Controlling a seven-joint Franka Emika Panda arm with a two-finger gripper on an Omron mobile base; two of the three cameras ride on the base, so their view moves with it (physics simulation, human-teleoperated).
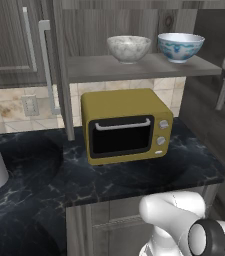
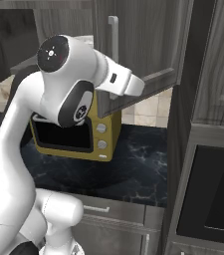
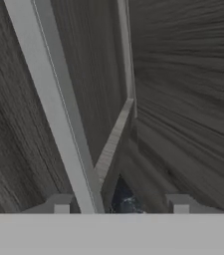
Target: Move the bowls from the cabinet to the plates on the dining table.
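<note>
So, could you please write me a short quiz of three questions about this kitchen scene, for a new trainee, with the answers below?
1. True or false: both bowls are on the open cabinet shelf.
2. Which bowl stands nearer to the right end of the shelf in the left base view? A) the marbled grey-white bowl B) the white bowl with blue pattern
3. What stands on the black marble counter directly below the shelf?

Key
1. True; they stand side by side, apart from each other.
2. B
3. A yellow toaster oven with a dark door and two knobs.
</note>
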